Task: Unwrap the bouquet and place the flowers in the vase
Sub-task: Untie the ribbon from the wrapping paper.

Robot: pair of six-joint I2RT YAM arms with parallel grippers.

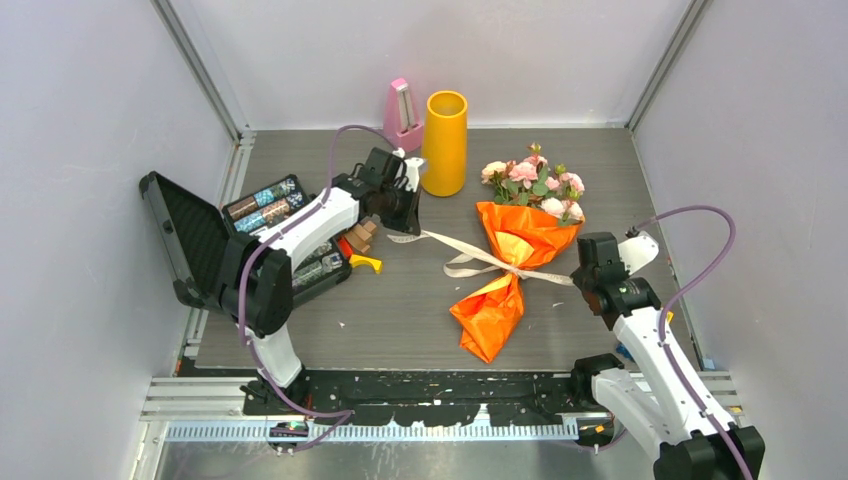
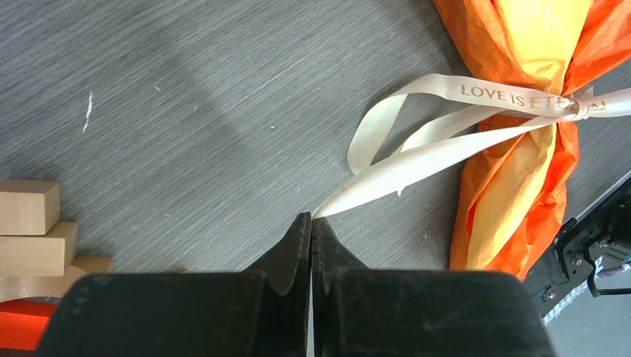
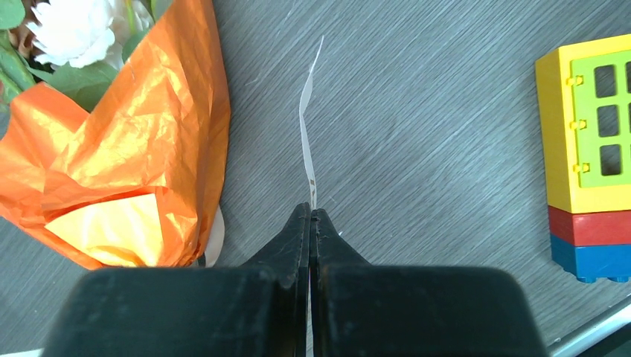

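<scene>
**Both ends of the ribbon (image 2: pixel 417 160) pinched**

The left gripper (image 2: pixel 311 218) is clenched on one ribbon end, near the upright vase (image 1: pixel 445 142). The wrapped bouquet (image 1: pixel 512 262) lies on the surface (image 1: pixel 400 310), right of centre. The right gripper (image 3: pixel 310 213) is clamped on the other end.

**A:** Where is the bouquet?

**B:** The orange-paper-wrapped bouquet of pink artificial roses (image 1: pixel 515 250) lies on the grey wood-grain table (image 1: pixel 400 310), right of centre. Its flowers (image 1: pixel 535 180) point to the upper right and its tail to the bottom centre.

**A:** And the vase?

**B:** The tall yellow-orange cylindrical vase (image 1: pixel 446 143) stands at upper centre, up and left of the flowers and apart from them. A pink pyramid-shaped metronome (image 1: pixel 402 117) stands just left of it.

**A:** What else?

**B:** An open black hard case (image 1: pixel 200 245) sits at the left edge, with small wooden blocks (image 1: pixel 362 233) just right of it. The beige ribbon (image 1: pixel 470 255) round the bouquet runs left into the left gripper (image 2: pixel 312 223) and right into the right gripper (image 3: pixel 310 217).
</scene>
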